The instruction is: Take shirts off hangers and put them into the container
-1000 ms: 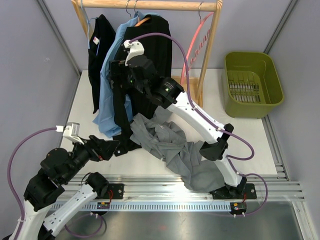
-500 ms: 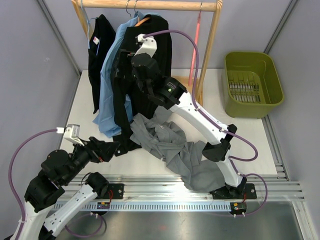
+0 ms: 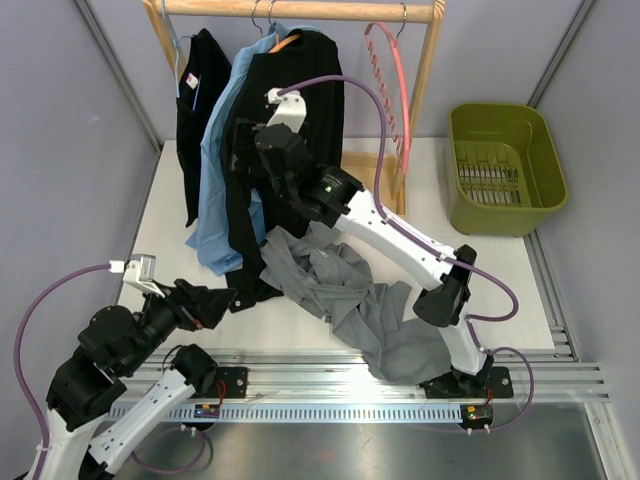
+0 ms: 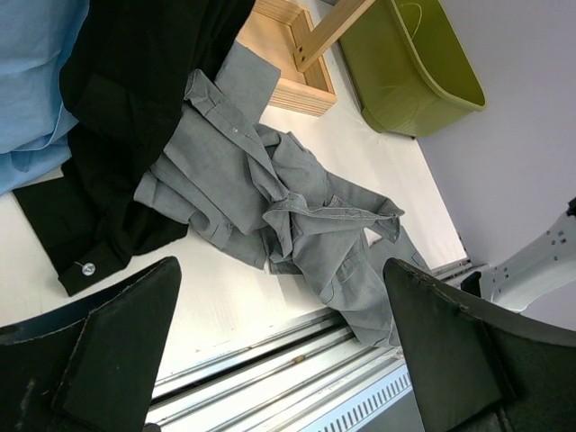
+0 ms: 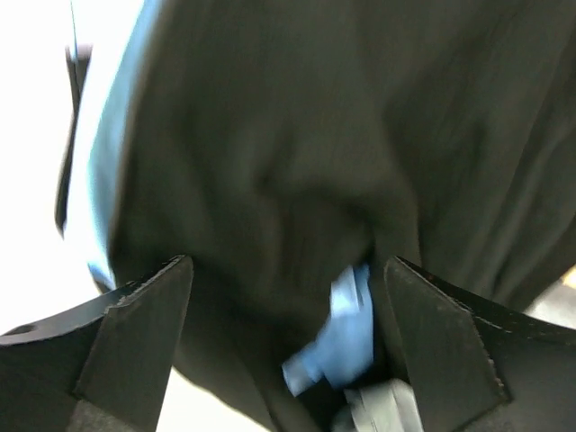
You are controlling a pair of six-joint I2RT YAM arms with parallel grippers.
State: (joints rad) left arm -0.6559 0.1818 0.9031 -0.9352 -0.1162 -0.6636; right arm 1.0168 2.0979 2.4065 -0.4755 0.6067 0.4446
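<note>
This looks like a robotics lab test cell, not a home or shop. 2 white-and-black arms (image 3: pixel 390 225) are bolted to an aluminium rail (image 3: pixel 330 385) at the near edge of a white desk (image 3: pixel 500 280), trailing purple cables (image 3: pixel 330 78). Plain grey panels (image 3: pixel 60 120) in metal framing (image 3: pixel 120 75) enclose the desk, seemingly on 3 sides. A small wooden rack (image 3: pixel 300 10) of shirts (image 3: pixel 300 70) and a green container (image 3: pixel 500 222) stand on it like staged props.

White table (image 3: pixel 490 255): grey shirt (image 3: pixel 340 280) crumpled mid (spills to near edge), olive container (image 3: pixel 505 165) far-R, rack base (image 4: pixel 292 85).
</note>
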